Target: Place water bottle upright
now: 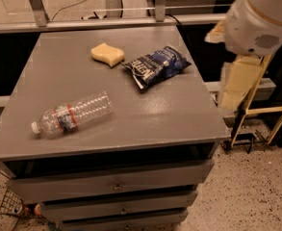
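The water bottle [73, 113] lies on its side at the front left of the grey table top [54, 66]. It is clear and ribbed, with a red-orange edged label band, and its white cap points left toward the table's front-left edge. My gripper [237, 83] hangs as a cream-coloured part below the white arm housing [261, 18]. It is off the table's right edge, far from the bottle, and holds nothing that I can see.
A yellow sponge [108, 54] and a dark blue snack bag [156, 66] lie at the back middle of the table. Drawers [116, 186] sit under the top. A yellow frame [270, 112] stands on the floor at the right.
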Controlling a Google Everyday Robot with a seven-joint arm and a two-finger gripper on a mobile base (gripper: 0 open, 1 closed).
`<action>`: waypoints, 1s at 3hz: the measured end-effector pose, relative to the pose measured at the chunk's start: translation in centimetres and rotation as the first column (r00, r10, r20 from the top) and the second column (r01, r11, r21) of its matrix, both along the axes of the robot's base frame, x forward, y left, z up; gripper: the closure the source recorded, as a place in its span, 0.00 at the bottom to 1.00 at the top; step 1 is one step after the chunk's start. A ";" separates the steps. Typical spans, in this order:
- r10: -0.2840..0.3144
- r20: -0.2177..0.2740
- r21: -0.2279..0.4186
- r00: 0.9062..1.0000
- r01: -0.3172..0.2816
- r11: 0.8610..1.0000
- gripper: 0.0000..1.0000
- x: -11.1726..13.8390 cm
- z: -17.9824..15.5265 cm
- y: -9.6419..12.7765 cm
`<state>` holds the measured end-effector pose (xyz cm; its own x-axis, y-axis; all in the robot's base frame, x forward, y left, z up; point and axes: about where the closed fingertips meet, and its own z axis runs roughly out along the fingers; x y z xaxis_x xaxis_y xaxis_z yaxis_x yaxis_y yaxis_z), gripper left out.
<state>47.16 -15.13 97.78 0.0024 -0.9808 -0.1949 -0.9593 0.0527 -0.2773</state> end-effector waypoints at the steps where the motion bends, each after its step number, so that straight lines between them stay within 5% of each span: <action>1: 0.230 0.019 -0.026 0.973 -0.230 0.973 0.00 2.0 0.0 7.5; 3: 0.274 -0.010 -0.017 0.962 -0.274 0.962 0.00 2.6 -1.1 8.7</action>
<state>49.72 -6.45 96.64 0.2698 -0.9463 -0.1782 -0.9385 -0.2171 -0.2684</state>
